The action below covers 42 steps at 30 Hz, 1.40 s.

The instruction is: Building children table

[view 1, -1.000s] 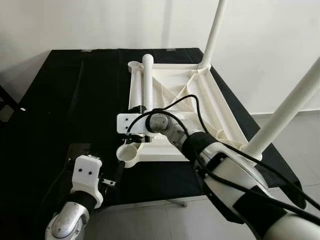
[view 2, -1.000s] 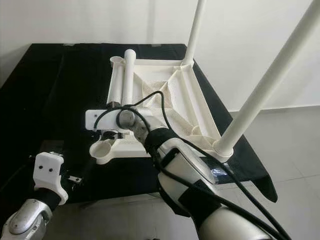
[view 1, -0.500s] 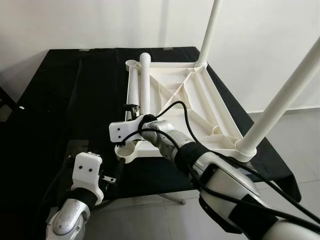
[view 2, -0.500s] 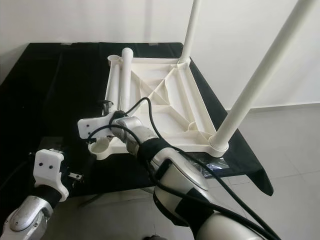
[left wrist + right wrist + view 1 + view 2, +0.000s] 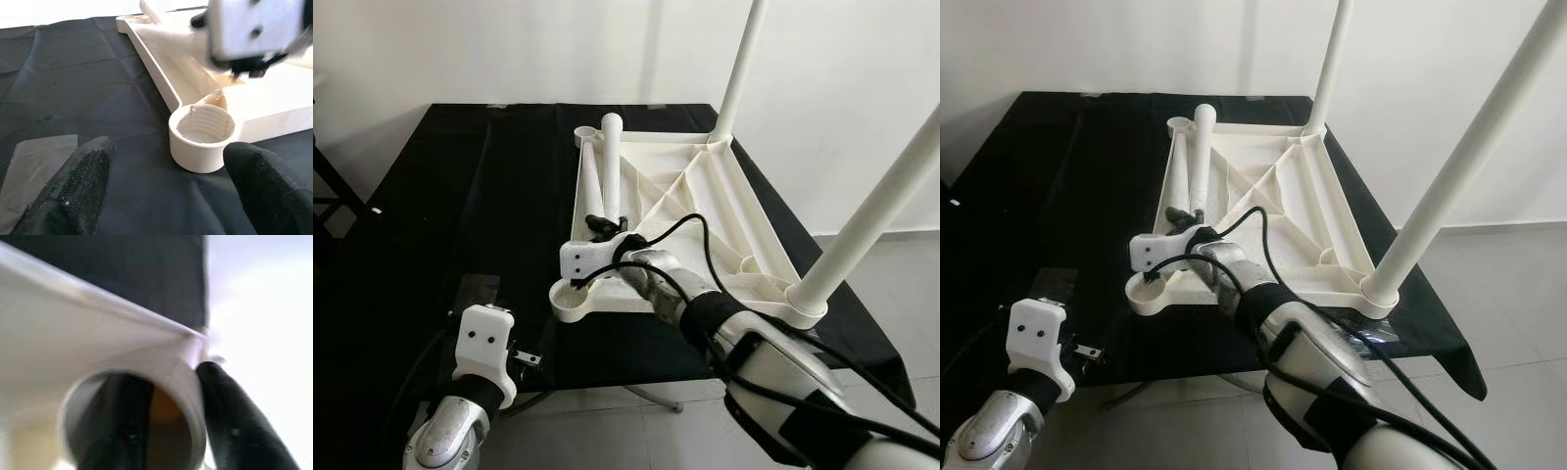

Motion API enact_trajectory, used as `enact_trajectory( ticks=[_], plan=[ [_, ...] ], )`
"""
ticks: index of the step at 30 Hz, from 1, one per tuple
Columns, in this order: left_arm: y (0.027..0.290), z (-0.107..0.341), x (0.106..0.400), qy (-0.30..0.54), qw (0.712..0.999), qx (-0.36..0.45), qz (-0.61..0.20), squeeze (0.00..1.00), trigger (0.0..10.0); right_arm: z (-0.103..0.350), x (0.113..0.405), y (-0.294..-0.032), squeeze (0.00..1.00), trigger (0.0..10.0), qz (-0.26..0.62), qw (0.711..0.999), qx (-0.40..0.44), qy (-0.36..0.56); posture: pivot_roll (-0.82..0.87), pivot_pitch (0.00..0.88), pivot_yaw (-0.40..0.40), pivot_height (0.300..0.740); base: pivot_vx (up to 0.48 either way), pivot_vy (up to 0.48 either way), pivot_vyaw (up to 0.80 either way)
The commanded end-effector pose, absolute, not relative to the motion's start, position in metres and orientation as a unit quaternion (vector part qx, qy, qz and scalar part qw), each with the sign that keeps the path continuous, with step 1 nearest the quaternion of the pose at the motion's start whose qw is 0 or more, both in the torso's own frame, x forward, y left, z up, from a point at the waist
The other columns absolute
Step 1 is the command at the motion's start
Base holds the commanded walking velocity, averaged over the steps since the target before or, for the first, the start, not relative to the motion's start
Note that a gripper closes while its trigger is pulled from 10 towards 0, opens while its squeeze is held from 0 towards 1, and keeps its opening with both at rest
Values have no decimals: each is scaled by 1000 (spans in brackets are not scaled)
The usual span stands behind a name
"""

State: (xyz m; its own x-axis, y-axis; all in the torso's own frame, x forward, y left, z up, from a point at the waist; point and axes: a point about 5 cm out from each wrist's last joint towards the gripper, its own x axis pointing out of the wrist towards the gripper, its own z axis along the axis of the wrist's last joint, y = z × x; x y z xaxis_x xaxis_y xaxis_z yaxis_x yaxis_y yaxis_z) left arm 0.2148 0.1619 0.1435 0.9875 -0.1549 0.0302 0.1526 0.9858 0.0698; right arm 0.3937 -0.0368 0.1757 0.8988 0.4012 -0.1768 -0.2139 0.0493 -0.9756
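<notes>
Since the earlier frame our right arm has moved further in over the frame, though the head camera also shifted, so part of that change is ours. We order the parts from largest to smallest. Black table (image 5: 431, 196): carries the whole assembly. Upturned white tabletop (image 5: 744, 211): lies underside up, two fitted legs (image 5: 867, 220) rising from its right-hand corners. Loose leg (image 5: 611, 166): lies flat along the left rim, its long axis running away from us, hollow end nearest. Right gripper (image 5: 598, 226): sits on that near end; the right wrist view shows one black finger (image 5: 234, 426) outside the tube wall and a dark shape inside the bore, so we read it as pinching the wall. Empty threaded socket (image 5: 203, 132): the near left corner, just beside and nearer to us than the held end. Left gripper (image 5: 161, 188): spread wide, low, facing that socket. We judge the leg must be stood upright over it.
</notes>
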Motion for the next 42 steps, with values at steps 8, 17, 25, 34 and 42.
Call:
enact_trajectory(
  ticks=[8, 17, 25, 34, 42],
  plan=[
    [165, 139, 216, -6, 996, 31, -82, 0, 10000, 194, 401, -60, 0, 0, 149, 746, -638, -120, -79, 79, -73, 740, 0, 0, 0],
    [175, 144, 221, -15, 997, 23, -75, 0, 10000, 235, 395, -53, 0, 0, 139, 801, -534, -232, -89, 63, -60, 740, 0, 0, 0],
    [203, 175, 237, -80, 993, -87, -20, 0, 10000, 286, 382, -53, 0, 0, 174, 904, -242, -308, -87, 47, -48, 740, 0, 0, 0],
    [218, 229, 245, -201, 935, -282, -69, 1000, 10000, 305, 376, -75, 0, 10000, 332, 901, 122, -252, -93, 41, -51, 740, 0, 0, 0],
    [207, 278, 230, -303, 786, -463, -275, 1000, 10000, 289, 330, -97, 0, 10000, 580, 749, 228, -225, -105, 30, -40, 740, 0, 0, 0]
  ],
)
